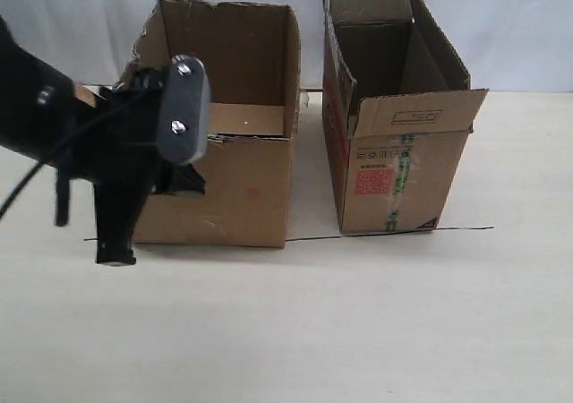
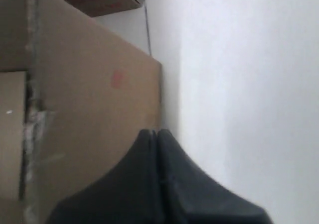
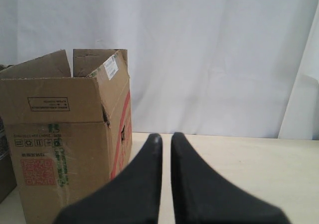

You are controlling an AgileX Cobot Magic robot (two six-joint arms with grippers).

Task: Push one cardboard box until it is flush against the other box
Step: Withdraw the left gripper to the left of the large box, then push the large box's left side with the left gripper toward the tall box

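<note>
Because the cardboard box (image 1: 224, 188) is sitting near the far edge of the table (image 1: 358, 331), apart from the other box (image 1: 394, 179), I am moving my left gripper (image 2: 157, 133) closed through the air in front of it, as a pusher.

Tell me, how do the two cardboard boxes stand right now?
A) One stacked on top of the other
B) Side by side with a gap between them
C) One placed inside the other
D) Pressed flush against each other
B: in the exterior view a strip of bare table shows between the wide torn-edged box and the taller box with red print.
</note>
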